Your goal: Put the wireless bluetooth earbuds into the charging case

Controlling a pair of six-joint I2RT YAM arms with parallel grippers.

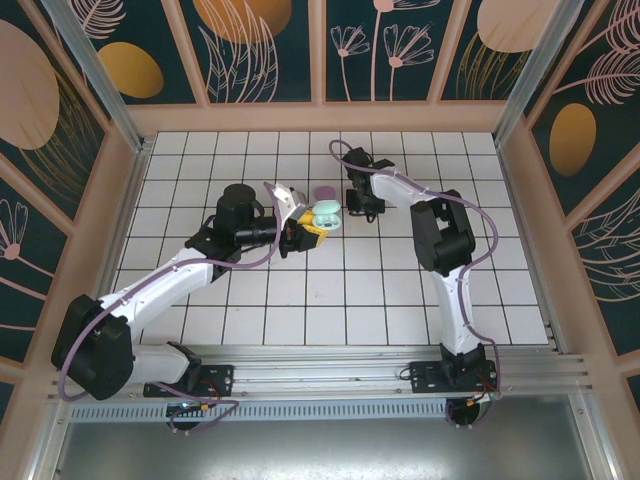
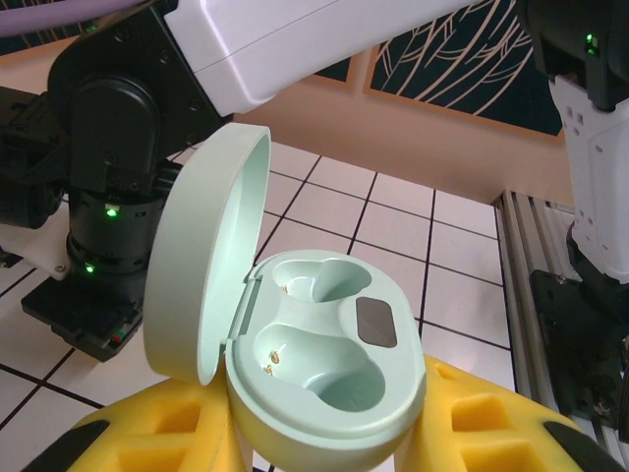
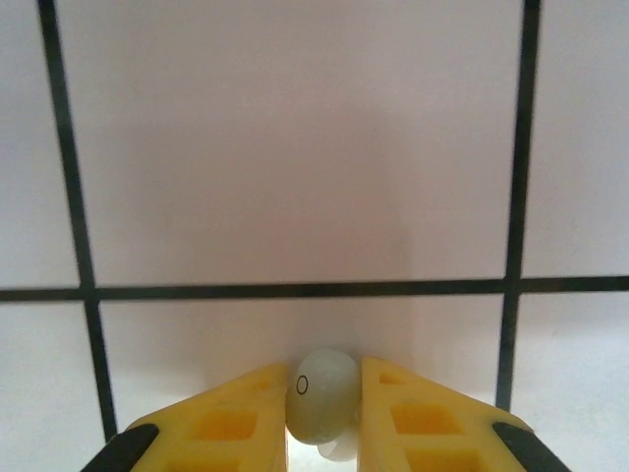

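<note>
While my left tool (image 2: pixel 324 433) clamps the open mint charging case (image 2: pixel 329 369), my right tool (image 3: pixel 324 413) pinches one mint earbud (image 3: pixel 322 391) close to the table (image 3: pixel 295 147), with the case near on its left.

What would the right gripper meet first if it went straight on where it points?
The white tiled table, probably: the right gripper points at it, with the mint earbud between its fingers. Depth unclear.
</note>
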